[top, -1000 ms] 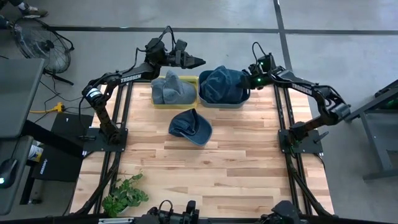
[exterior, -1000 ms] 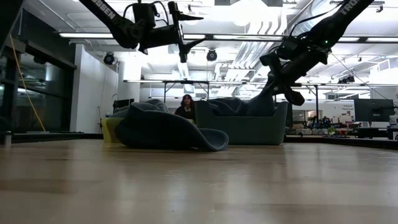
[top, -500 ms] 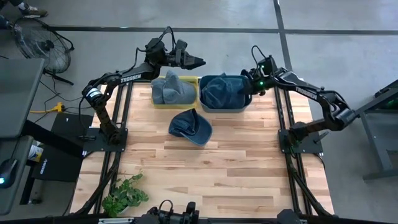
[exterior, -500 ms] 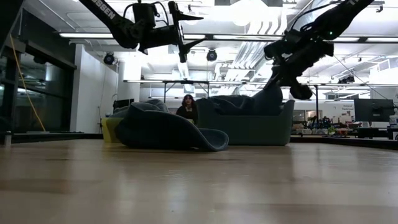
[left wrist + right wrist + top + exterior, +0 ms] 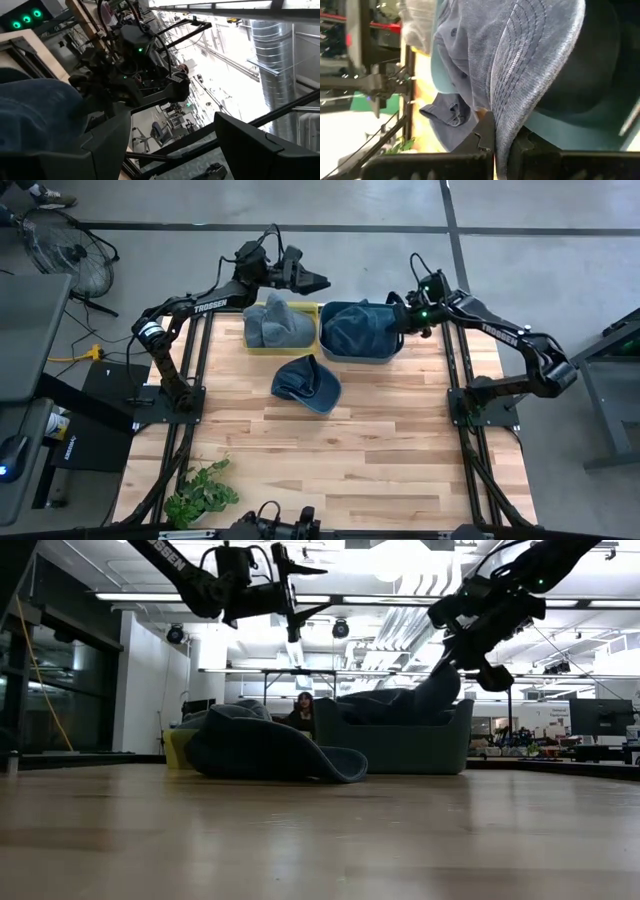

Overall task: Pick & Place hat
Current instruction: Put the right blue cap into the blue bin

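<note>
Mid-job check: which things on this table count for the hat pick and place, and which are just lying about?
In the job:
- right tool, shut on the blue hat's brim
- teal bin under that hat
- yellow bin holding a grey hat
- loose blue cap on the table
- left tool, open, waiting

Lying about:
- plant
- fan

The right end effector (image 5: 396,320) pinches a blue hat (image 5: 357,322) in the teal bin (image 5: 365,347); another hat (image 5: 306,382) lies on the surface (image 5: 330,460).

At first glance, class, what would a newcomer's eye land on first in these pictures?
Probably the right gripper, shut on the brim of a blue hat over the blue bin at the table's far edge. Next, a loose blue cap lies alone on the wooden table, while the left gripper hangs open beyond the yellow bin.
</note>
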You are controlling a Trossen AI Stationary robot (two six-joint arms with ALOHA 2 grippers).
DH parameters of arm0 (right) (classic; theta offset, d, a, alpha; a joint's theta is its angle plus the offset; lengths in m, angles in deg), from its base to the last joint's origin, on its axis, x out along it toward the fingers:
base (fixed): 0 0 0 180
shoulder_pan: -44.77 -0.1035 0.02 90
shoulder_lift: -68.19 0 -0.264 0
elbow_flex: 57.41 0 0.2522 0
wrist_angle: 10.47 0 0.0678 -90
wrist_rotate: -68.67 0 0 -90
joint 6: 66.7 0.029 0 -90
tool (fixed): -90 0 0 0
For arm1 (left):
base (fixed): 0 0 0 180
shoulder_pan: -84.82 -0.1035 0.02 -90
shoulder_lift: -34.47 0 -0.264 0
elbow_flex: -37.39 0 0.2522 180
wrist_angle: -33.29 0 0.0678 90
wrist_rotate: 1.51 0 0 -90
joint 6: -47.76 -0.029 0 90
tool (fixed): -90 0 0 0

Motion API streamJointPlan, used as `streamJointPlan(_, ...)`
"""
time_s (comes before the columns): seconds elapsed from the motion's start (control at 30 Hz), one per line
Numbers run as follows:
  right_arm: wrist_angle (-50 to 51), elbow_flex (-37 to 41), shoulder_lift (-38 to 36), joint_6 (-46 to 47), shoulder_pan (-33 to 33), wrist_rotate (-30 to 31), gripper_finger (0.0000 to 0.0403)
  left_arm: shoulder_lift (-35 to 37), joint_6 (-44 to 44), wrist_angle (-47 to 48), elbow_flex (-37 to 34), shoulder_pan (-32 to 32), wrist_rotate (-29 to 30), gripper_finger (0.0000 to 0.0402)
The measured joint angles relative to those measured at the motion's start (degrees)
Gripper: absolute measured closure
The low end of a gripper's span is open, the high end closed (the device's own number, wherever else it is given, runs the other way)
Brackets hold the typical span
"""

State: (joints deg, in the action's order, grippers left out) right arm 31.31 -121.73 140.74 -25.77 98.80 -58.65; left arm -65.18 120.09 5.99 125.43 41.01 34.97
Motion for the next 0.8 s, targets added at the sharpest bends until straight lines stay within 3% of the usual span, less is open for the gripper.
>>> streamJointPlan(0.47, -0.06, -0.02, 0.00, 3.84, -3.99, 9.90, 0.0391, 0.00, -0.02, 4.19, 0.00, 0.00, -1.57, 0.0119)
streamJointPlan(0.8, -1.90, -0.02, 0.02, 2.72, -3.32, 10.66, 0.0276, 0.00, -0.35, 4.15, 0.00, -0.02, -5.17, 0.0119)
